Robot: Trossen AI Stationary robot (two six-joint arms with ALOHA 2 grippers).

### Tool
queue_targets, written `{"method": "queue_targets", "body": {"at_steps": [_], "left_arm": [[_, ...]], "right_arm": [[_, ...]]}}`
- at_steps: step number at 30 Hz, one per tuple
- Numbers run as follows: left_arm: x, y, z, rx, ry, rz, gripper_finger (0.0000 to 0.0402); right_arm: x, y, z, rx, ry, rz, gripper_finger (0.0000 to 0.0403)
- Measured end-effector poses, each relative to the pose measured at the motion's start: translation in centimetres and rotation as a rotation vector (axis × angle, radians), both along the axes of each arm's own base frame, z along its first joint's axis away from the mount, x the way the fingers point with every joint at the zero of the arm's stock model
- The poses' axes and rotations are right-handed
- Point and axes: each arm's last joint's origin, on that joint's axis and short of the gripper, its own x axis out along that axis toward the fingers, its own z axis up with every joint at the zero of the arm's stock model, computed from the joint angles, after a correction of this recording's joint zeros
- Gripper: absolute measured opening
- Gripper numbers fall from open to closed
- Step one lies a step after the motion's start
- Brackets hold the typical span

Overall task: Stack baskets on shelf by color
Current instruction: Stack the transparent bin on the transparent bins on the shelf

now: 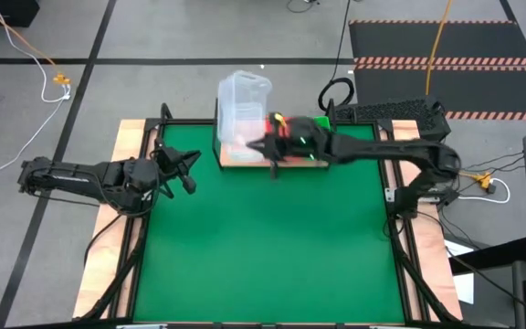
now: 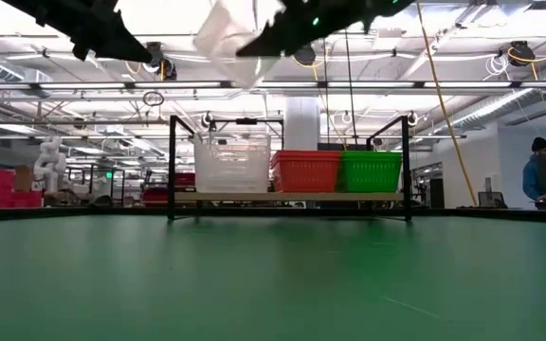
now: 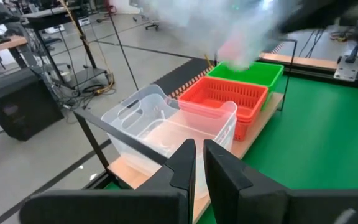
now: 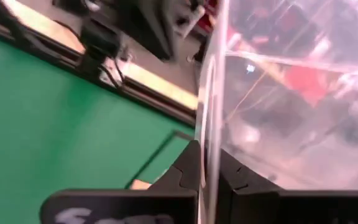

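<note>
From above, the flat light-wood shelf in its thin black frame (image 1: 245,157) lies at the far edge of the green table mat (image 1: 263,238), and the right gripper (image 1: 265,144) reaches over it holding a clear translucent plastic basket (image 1: 243,102) raised above the shelf's left part; red-orange and green colour shows under the right arm beside it. The left gripper (image 1: 188,170) waits over the mat's left side, well apart from the shelf, its fingers nearly closed. In the level view across the table, the shelf (image 2: 287,197) carries three piles side by side: a clear basket stack (image 2: 232,163) on the left, a red-orange latticed plastic basket stack (image 2: 305,170) in the middle touching a green latticed plastic basket stack (image 2: 370,170) on the right, while the held clear basket (image 2: 230,33) hangs tilted high above the clear pile. The left wrist camera looks past its own nearly closed dark fingers (image 3: 182,165) at the same row, clear bin (image 3: 166,127) nearest, then red-orange (image 3: 229,102), then green (image 3: 247,73), with the lifted basket a pale blur overhead. The right wrist camera shows its jaws clamped on the thin rim of the clear basket's wall (image 4: 291,93).
</note>
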Motion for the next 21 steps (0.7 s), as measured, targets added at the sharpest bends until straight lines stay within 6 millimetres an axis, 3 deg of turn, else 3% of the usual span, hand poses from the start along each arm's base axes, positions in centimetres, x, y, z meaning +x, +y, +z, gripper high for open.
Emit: {"method": "queue_targets", "body": {"at_steps": [4,8,13,21], "left_arm": [[0.0,0.0,0.1,0.011,-0.003,-0.004,0.0037],[0.0,0.0,0.1,0.022,0.009,-0.006,0.0037],[0.0,0.0,0.0,0.024,0.017,-0.007,0.0037],[0.0,0.0,0.0,0.007,0.011,-0.002,0.0037]], "right_arm": [[2.3,-3.6,-0.9,0.065,0.083,-0.036,0.0000],[4.4,-5.4,-2.8,0.119,0.253,-0.062,0.0000],[5.6,-6.0,-4.5,0.170,0.393,-0.074,0.0000],[5.1,-5.8,-4.6,0.230,0.442,-0.096,0.0000]]}}
